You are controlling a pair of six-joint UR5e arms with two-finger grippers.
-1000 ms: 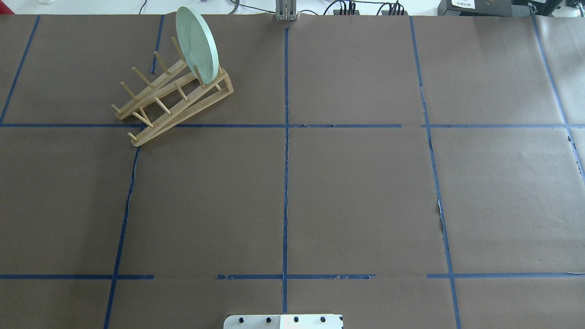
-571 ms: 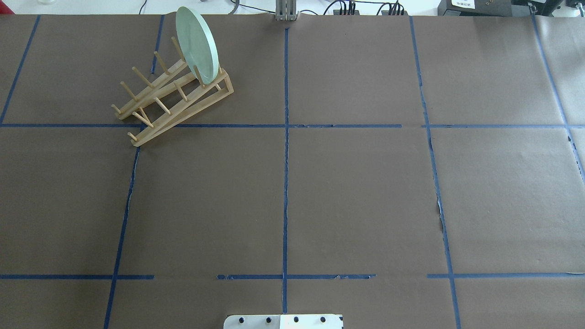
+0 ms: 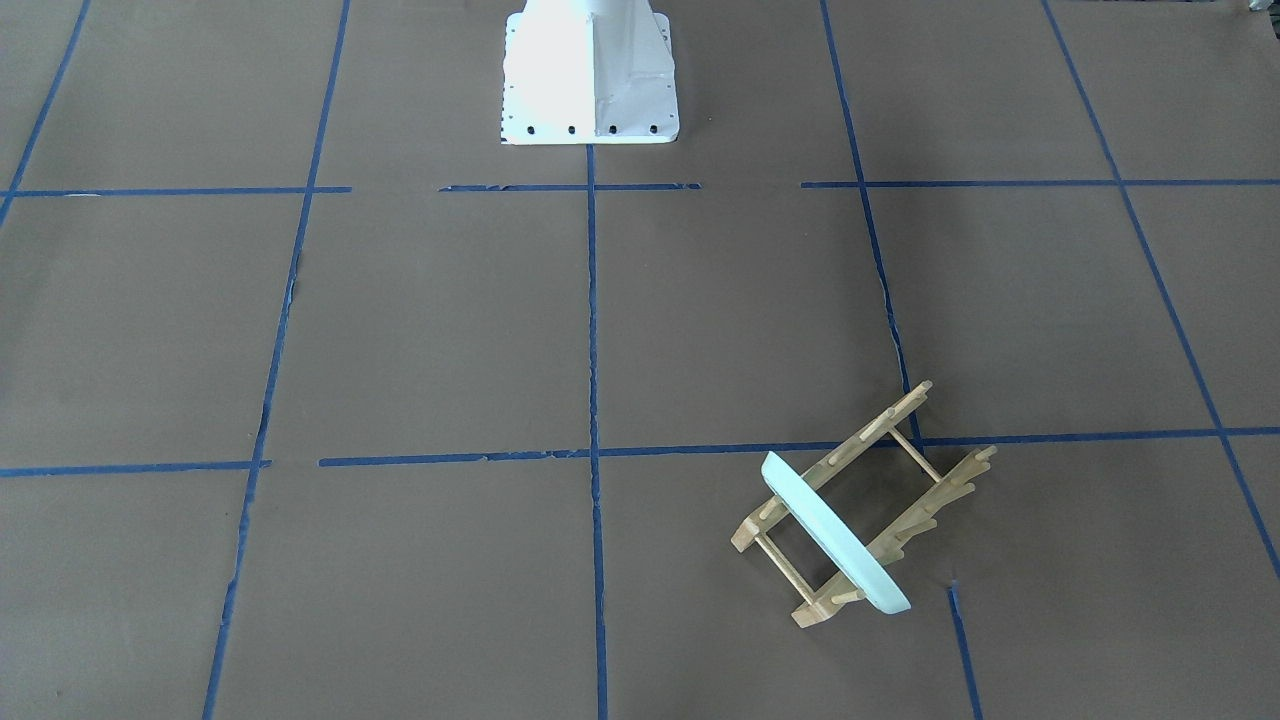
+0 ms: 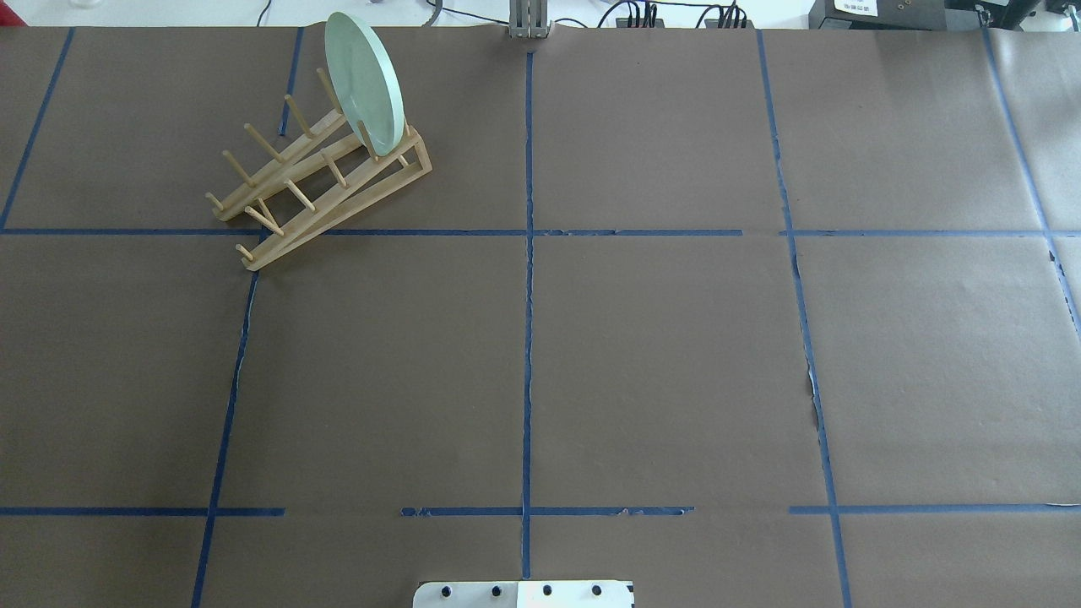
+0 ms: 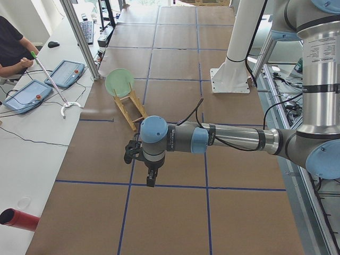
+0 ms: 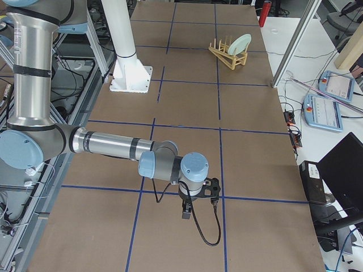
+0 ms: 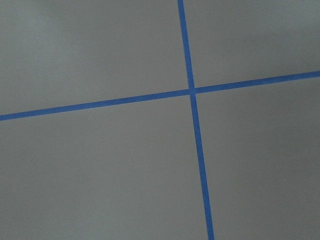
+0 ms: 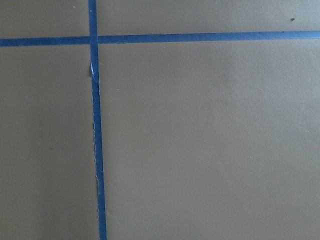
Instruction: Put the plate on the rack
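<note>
Plate, front view: round mint-green plate (image 3: 835, 535) stands on edge at one end of the light-wood pegged rack (image 3: 865, 437). Overhead, it leans; a knock could topple it. Side views: left gripper (image 5: 150, 179), right gripper (image 6: 185, 213) well away, opening unreadable.

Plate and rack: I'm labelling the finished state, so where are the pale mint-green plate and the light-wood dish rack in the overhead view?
Round pale mint-green plate (image 4: 365, 83), overhead exterior view, middle of its face.
Light-wood pegged dish rack (image 4: 338, 211), overhead exterior view, middle of its nearer rail.
</note>
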